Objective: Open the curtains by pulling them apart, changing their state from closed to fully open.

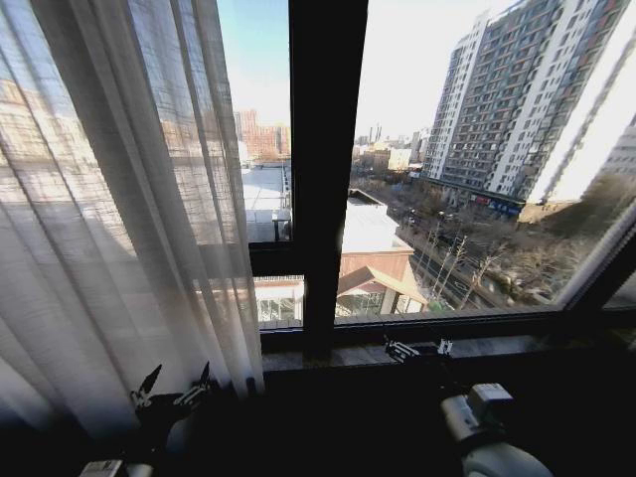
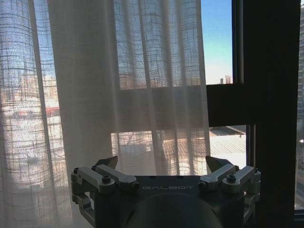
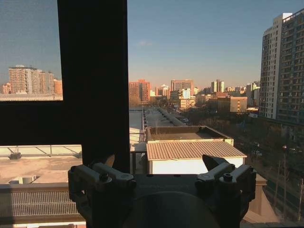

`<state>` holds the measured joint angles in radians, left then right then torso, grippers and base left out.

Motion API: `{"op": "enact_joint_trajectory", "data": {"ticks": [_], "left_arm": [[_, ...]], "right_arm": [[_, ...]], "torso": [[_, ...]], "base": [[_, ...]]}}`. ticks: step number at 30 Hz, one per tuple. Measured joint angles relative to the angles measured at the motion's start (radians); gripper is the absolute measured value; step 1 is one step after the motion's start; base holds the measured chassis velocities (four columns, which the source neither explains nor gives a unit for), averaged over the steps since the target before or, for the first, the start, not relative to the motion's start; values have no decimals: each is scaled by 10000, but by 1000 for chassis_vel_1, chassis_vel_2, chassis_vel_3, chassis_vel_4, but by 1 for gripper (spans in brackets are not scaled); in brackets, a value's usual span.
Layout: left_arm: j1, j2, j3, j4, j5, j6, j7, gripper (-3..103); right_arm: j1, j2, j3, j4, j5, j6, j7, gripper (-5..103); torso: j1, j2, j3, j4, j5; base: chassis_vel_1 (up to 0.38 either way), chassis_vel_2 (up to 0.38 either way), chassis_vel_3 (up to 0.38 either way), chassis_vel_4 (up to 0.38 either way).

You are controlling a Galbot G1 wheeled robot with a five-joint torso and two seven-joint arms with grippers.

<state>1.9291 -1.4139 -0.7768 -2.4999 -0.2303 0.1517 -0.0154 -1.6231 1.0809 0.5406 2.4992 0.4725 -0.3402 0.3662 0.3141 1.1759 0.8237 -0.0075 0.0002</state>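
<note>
Facing the curtains (image 1: 119,199), left claw (image 1: 177,386) spread, apart from fabric.

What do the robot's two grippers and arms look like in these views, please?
The left gripper has a dark grey body marked GALBOT in pale letters, with silver-grey bolted finger links ending in dark pointed fingertips. The right gripper is built the same: dark body, grey links, black bolts. In the head view the right arm shows light grey and white housings.
</note>
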Motion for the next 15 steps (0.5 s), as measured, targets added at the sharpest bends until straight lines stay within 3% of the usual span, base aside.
{"op": "enact_joint_trajectory", "data": {"ticks": [3,9,12,15], "left_arm": [[-569,720,-76,335,-467,92,-55,100],[-1270,1357,87,811,-947,304,-372,100],[-1953,2111,244,1175,-1546,597,-731,100],[-2251,2404,282,1359,-1745,675,-796,100]], "right_arm": [[-97,-62,126,-76,4,53,38,100],[-114,-188,160,-302,7,63,43,100],[-1,-208,170,-595,7,72,44,100],[23,-190,181,-722,2,103,46,100]], "torso": [[-2,2,-2,-2,0],[-1,1,-1,-2,-1],[0,1,0,1,0],[-1,1,-1,0,0]], "base": [[0,0,0,0],[0,0,0,0],[0,0,0,0],[0,0,0,0]]}}
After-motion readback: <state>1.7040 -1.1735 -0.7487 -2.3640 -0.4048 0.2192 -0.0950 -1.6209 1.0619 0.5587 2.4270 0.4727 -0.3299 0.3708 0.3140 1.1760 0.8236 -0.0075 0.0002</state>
